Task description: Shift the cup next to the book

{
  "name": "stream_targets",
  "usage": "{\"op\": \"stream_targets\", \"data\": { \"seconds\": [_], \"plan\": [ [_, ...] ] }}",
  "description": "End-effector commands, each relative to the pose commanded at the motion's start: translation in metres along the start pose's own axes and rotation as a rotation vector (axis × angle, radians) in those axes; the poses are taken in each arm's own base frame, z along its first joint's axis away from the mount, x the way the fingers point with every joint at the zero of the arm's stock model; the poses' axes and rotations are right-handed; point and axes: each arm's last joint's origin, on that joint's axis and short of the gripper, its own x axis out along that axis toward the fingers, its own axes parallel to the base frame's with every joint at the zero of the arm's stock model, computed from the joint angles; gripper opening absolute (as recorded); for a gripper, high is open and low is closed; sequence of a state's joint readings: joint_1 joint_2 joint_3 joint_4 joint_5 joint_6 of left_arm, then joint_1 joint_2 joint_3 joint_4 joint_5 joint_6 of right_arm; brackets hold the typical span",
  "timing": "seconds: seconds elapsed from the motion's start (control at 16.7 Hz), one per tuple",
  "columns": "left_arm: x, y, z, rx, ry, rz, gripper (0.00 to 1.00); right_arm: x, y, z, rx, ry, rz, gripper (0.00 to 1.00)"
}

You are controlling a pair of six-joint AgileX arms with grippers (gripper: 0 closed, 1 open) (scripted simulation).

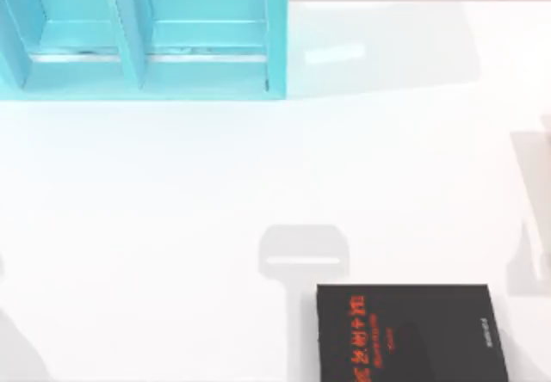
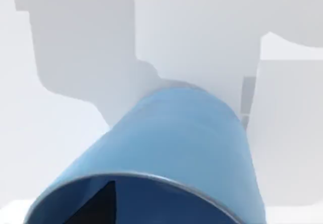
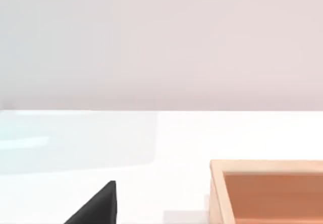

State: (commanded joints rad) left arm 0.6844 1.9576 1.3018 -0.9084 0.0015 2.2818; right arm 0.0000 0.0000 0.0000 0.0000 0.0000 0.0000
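The left end effector's dark fingertip pokes up at the rim of the light-blue cup, right against it; I cannot tell if the cup is gripped; the cup is round, smooth and a bit narrower at the far end, its mouth cut off; the right end effector's black fingertip sits near a plain wooden box; the flat black book with red letters lies low on the white worktop, right of the middle, cut off; a turquoise shelf unit stands top left.

Book: lower part cut by top view's bottom edge. Cup: mouth cropped at frame bottom.
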Motion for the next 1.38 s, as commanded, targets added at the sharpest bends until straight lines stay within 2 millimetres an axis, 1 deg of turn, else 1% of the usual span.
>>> {"op": "stream_targets", "data": {
  "seconds": [0.12,0.3,1.08,1.14,1.38],
  "plan": [
    [0.0083,-0.0016,0.0012,0.000,-0.004,-0.005,1.00,0.0000,0.0000,0.0000,0.000,0.000,0.000,1.00],
    [0.0083,-0.0016,0.0012,0.000,-0.004,-0.005,1.00,0.0000,0.0000,0.0000,0.000,0.000,0.000,1.00],
    [0.0083,-0.0016,0.0012,0.000,-0.004,-0.005,0.02,0.0000,0.0000,0.0000,0.000,0.000,0.000,1.00],
    [0.0083,-0.0016,0.0012,0.000,-0.004,-0.005,0.00,0.0000,0.0000,0.0000,0.000,0.000,0.000,1.00],
    [0.0083,-0.0016,0.0012,0.000,-0.004,-0.005,0.00,0.0000,0.0000,0.0000,0.000,0.000,0.000,1.00]
  ]
}}
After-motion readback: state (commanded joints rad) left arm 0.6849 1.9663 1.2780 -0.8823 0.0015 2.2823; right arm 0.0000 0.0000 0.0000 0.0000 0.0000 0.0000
